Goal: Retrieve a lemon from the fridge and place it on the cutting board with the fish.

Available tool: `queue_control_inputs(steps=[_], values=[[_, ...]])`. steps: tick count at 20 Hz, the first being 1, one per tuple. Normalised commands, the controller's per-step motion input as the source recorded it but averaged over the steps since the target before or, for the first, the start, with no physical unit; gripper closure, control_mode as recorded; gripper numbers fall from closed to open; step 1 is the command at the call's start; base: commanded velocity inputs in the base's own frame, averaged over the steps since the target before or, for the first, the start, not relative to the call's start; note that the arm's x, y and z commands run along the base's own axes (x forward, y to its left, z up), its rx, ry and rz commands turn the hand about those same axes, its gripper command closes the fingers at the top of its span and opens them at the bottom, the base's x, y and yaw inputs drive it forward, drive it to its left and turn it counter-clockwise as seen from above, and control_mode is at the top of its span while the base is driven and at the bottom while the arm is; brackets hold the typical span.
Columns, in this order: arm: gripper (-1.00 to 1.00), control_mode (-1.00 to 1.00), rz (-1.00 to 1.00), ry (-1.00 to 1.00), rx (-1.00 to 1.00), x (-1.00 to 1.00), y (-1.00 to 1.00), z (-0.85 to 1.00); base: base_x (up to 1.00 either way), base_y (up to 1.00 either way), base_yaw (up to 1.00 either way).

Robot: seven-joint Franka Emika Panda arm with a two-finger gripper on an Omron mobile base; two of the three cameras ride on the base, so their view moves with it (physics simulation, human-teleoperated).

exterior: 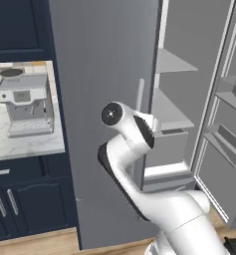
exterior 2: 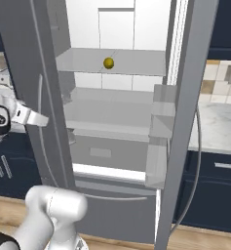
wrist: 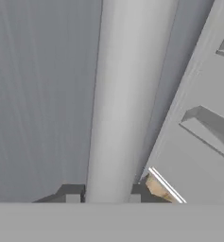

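Note:
The fridge (exterior: 104, 99) stands straight ahead, its right door (exterior 2: 185, 122) swung open and its left door facing me. A small yellow lemon (exterior 2: 108, 63) rests on an upper grey shelf inside the white interior. My gripper (wrist: 104, 197) is shut on the left door's long curved handle (wrist: 123, 94), which runs up between the two fingertips (wrist: 73, 196). From the right base view the gripper (exterior 2: 40, 119) meets that handle (exterior 2: 39, 97) at mid height. The cutting board and the fish are out of view.
The open right door carries grey bins (exterior: 229, 144) on its inner side. A coffee machine (exterior: 22, 102) sits on the marble counter (exterior: 20, 144) left of the fridge, above navy cabinets (exterior: 20, 204). More counter (exterior 2: 219, 122) lies to the right.

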Motion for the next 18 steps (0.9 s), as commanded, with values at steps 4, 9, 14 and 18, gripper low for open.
queue_control_inputs(steps=[4, 9, 14, 18], values=[[1.00, -1.00, -0.37, 0.13, -0.05, -0.90, 0.80, -0.04, 0.00, 0.00, 0.00], [-1.00, -1.00, -0.37, 0.02, -0.01, -0.53, 0.82, -0.06, 0.00, 0.00, 0.00], [-1.00, -1.00, -0.17, 0.03, -0.01, -0.11, 0.37, 0.00, 0.00, 0.00, 0.00], [-1.00, -1.00, -0.05, 0.00, 0.00, -0.14, 0.39, 0.00, 0.00, 0.00, 0.00]])
